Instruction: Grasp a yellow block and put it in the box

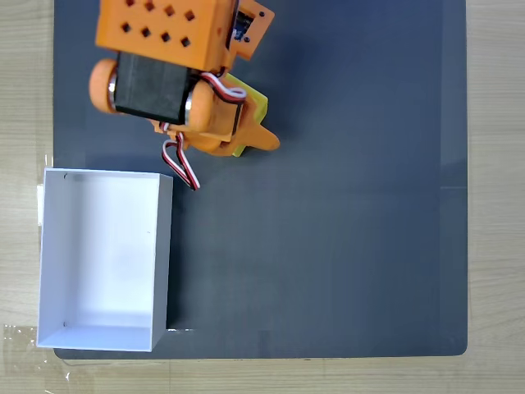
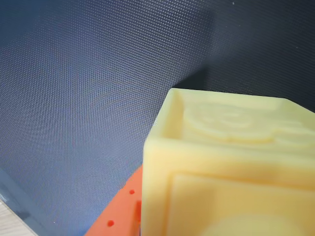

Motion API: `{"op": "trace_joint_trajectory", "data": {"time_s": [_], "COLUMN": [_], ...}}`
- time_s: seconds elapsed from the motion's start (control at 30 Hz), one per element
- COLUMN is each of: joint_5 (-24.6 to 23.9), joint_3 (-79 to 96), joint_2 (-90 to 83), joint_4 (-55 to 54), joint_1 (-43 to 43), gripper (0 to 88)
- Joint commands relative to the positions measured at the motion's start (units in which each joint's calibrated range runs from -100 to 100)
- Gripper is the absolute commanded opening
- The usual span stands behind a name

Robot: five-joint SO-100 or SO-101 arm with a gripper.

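One yellow block (image 1: 253, 105) sits at upper centre, under the orange pincer (image 1: 246, 131).
Pincer is closing on the block; white box (image 1: 49, 246) lies lower left.

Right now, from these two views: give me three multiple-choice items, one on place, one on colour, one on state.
1. In the fixed view, where is the box?
A. lower left
B. upper right
C. centre

2. What colour is the mat?
A. red
B. dark grey
C. green

3. What does the box hold?
A. the yellow block
B. nothing
C. a cable

Key: 1 A, it sits on the mat's lower left edge. 2 B, both views show a dark grey surface. 3 B, its white floor is bare; the block is at the gripper near the top, filling the wrist view.
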Motion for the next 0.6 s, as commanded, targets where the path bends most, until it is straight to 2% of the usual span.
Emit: {"op": "trace_joint_trajectory", "data": {"time_s": [0.0,0.13,0.4,0.47,0.57], "joint_5": [0.1,0.2,-0.1,-1.8,-6.9], "joint_3": [-1.7,-1.7,-3.5,-3.9,-5.7], "joint_2": [-0.5,-0.9,-3.4,-5.8,-10.4], "joint_4": [-0.2,0.1,0.5,-0.1,-2.3], "joint_1": [0.3,0.2,-1.8,-3.2,-6.7], "gripper": [27.9,19.6,19.2,19.5,19.6]}}
